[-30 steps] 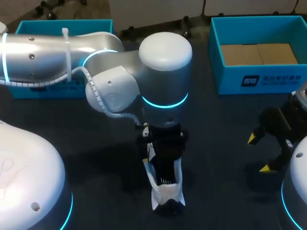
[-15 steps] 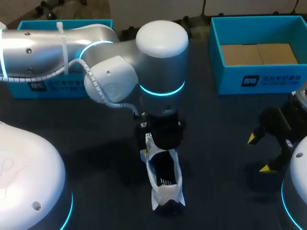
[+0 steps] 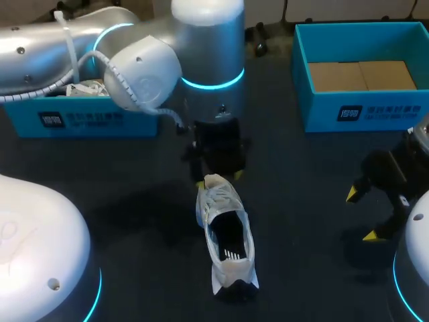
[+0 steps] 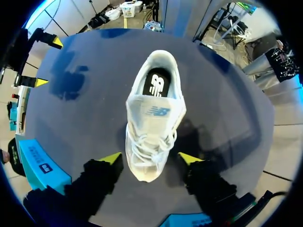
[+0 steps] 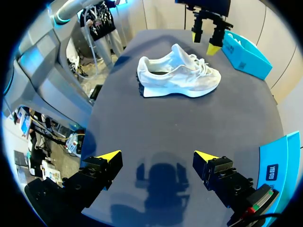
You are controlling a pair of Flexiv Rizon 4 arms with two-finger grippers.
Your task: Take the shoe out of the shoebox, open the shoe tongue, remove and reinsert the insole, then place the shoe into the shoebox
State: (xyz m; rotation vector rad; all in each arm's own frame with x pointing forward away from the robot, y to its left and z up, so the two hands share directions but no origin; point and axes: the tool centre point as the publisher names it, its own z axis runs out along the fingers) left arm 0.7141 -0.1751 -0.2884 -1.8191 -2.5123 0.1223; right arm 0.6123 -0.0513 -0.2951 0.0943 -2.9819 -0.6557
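Dark table [image 3: 134,201], blue shoeboxes [image 3: 322,111], white shoe [image 3: 226,236], left fingers [image 4: 112,158] apart, seemingly clear of toe, right fingers [image 5: 106,157] apart

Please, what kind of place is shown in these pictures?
Probably a robot test bench, not a shop: a left arm and a right arm stand at a dark table with one white shoe, a blue left shoebox and a blue right shoebox.
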